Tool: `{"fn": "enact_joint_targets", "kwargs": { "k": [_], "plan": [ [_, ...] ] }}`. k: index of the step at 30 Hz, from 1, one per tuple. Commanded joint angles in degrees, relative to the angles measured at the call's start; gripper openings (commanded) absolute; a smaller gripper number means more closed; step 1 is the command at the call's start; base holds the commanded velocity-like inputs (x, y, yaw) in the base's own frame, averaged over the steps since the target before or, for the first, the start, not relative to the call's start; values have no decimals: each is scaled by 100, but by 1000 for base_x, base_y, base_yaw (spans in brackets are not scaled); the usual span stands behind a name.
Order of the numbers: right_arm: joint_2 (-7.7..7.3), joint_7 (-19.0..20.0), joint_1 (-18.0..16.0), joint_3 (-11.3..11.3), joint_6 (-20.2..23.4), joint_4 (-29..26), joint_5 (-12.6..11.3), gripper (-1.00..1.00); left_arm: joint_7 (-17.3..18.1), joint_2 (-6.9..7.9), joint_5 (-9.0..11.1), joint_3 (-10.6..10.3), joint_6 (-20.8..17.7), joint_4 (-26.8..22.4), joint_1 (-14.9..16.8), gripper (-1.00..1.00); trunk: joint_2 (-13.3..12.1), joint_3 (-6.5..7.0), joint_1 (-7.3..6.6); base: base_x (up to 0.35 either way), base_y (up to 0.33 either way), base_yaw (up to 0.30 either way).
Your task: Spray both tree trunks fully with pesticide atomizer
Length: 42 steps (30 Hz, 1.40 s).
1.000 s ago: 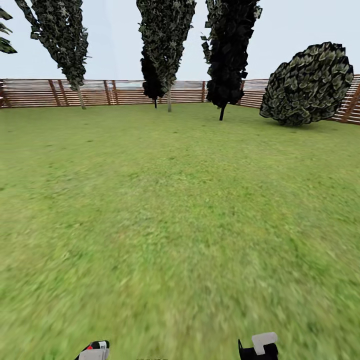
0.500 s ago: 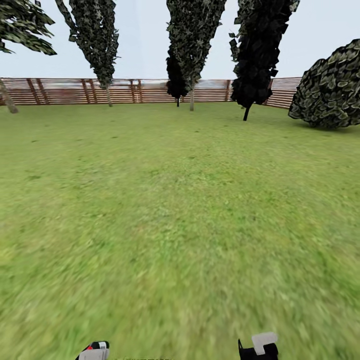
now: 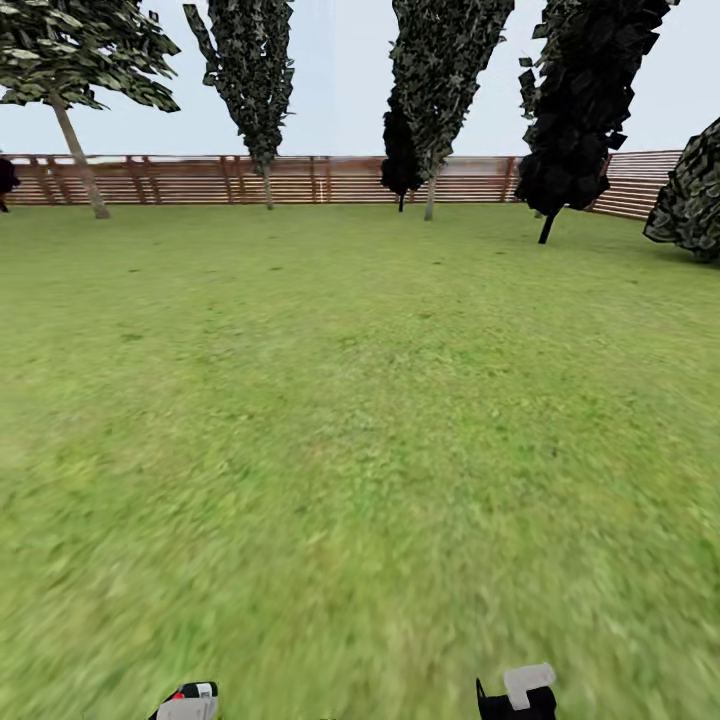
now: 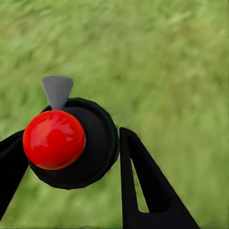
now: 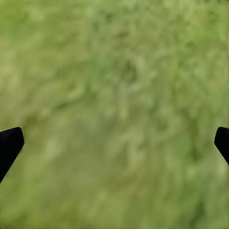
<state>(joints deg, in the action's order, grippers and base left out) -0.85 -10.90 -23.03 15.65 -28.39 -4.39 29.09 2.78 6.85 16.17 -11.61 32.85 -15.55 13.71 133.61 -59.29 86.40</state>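
Observation:
The pesticide atomizer (image 4: 90,148), a dark bottle with a round red top (image 4: 54,139), sits between the two black fingers of my left gripper (image 4: 71,138), which is shut on it above green lawn. In the head view the left gripper (image 3: 188,702) and the atomizer's red top peek in at the bottom edge. My right gripper (image 3: 515,695) is low at the bottom right; its black fingertips (image 5: 10,143) stand wide apart over grass with nothing between them. One tree (image 3: 80,50) with a pale bare leaning trunk (image 3: 78,155) and green canopy stands far off at the left by the fence.
A wide green lawn (image 3: 360,420) stretches ahead to a brown slat fence (image 3: 330,180). Dark narrow cone-shaped trees (image 3: 250,70) line the fence, and a dark round bush (image 3: 690,200) sits at the right edge.
The whole head view has shifted right, so the camera has turned left. The pale-trunked tree has come fully into view at the left and the round bush has slid to the right edge.

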Motion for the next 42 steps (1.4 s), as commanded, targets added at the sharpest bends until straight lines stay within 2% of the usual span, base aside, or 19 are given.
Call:
{"fn": "enact_joint_targets", "kwargs": {
  "k": [1, 25, 26, 30, 42],
  "plan": [
    [-1, 0, 0, -1, 0, 0, 0, 100, 1, 0, -1, 1, -2, 0, 0, -100, 0, -2, 0, 0, 0, 282],
    [6, 0, 0, -1, 0, 5, 0, 100, -10, 5, 1, 10, -27, 0, 0, -100, 0, -55, 0, 0, 0, 282],
    [6, 0, 0, -1, 0, 7, 0, 100, -15, 11, 2, 33, -34, 0, 0, -100, 0, -57, 0, 0, 0, 282],
    [6, 0, 0, -1, 0, 7, 0, 100, -266, -12, 29, 382, -20, 0, 0, -100, 0, -65, 0, 0, 0, 282],
    [6, 0, 0, -1, 0, 7, 5, 100, -247, -27, 14, 421, 20, -40, -6, -100, 0, -92, 0, 0, 0, 282]
  ]
}}
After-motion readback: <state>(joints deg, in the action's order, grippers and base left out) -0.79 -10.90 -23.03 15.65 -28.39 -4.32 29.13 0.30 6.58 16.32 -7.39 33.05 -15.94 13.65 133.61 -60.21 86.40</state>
